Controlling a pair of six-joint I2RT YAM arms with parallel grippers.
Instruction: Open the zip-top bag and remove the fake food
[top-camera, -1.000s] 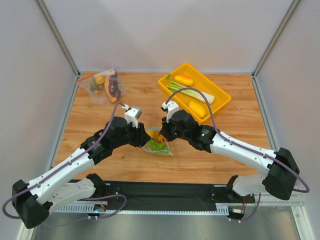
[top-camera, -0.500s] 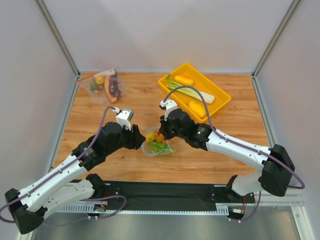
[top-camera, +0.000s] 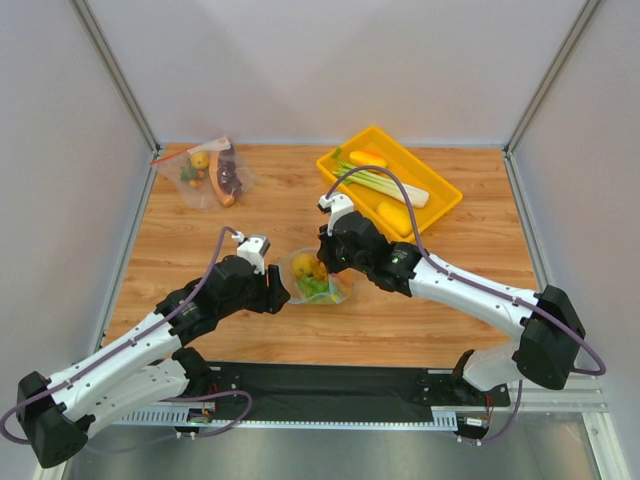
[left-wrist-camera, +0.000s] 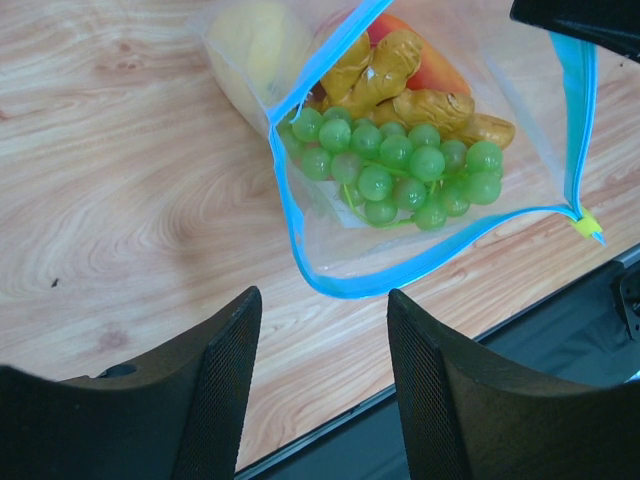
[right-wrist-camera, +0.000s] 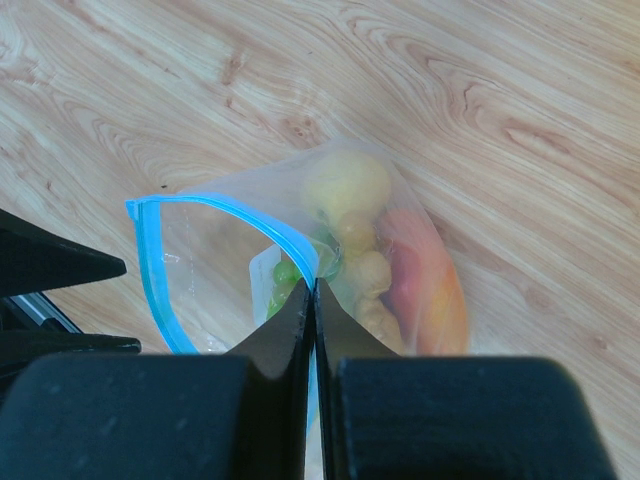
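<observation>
The zip-top bag (top-camera: 316, 287) lies on the wooden table between the two arms, its light-blue zip strip (left-wrist-camera: 415, 262) gaping open in a wide loop. Inside it is the fake food: green grapes (left-wrist-camera: 395, 170), a lumpy orange piece (left-wrist-camera: 400, 85), a round yellow piece (right-wrist-camera: 345, 185) and a red-orange fruit (right-wrist-camera: 425, 290). My right gripper (right-wrist-camera: 315, 282) is shut on the far side of the bag's blue rim. Just short of the near side of the mouth, my left gripper (left-wrist-camera: 322, 297) stands open and touches nothing.
A yellow tray (top-camera: 452, 203) at the back right holds a long leek and orange pieces. A second clear bag (top-camera: 210, 175) with a red-orange strip lies at the back left. A black mat (top-camera: 330, 385) runs along the near table edge.
My left gripper has let go of the bag, opened, and drawn back toward the near left. The right gripper has barely moved, and the bag's mouth now gapes open.
</observation>
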